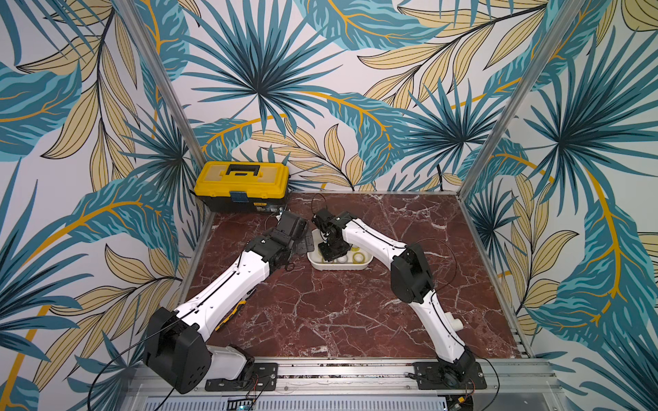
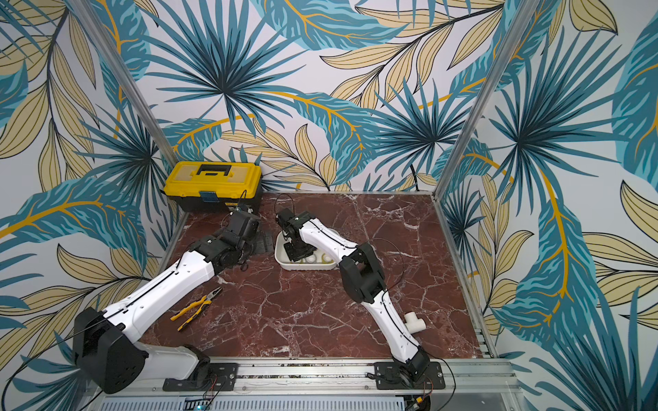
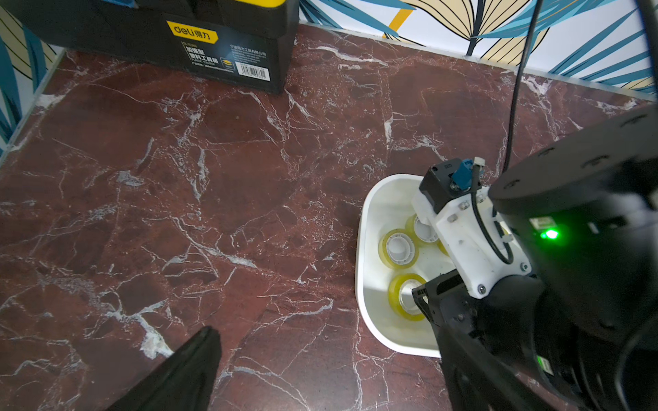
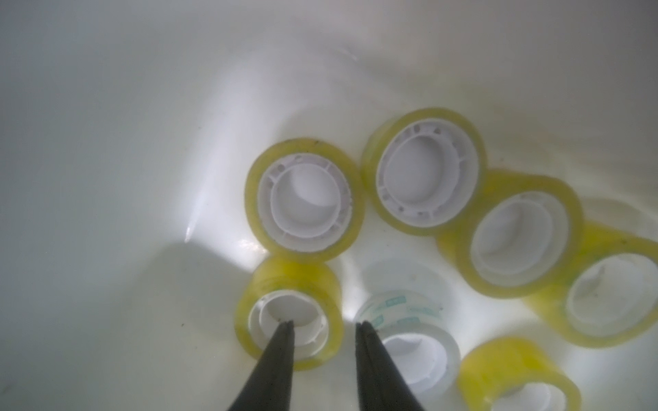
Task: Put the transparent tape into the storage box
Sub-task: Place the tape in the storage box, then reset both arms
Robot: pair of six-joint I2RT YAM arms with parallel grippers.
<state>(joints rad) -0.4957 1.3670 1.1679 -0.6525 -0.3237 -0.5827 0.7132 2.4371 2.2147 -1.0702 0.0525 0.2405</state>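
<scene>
Right gripper, reaching down into the storage box, has its jaws apart: one fingertip inside the core of a yellowish roll of transparent tape, the other just outside that roll, beside a greyer roll. It looks like a release, not a clamp. The right wrist view alone shows all seven rolls lying in the white tub; in both top views the right arm hides most of them. No roll is seen on the marble table, so the task appears done. Left gripper hangs wide open just beside the tub, probably keeping clear. Farther back stands a yellow toolbox.
</scene>
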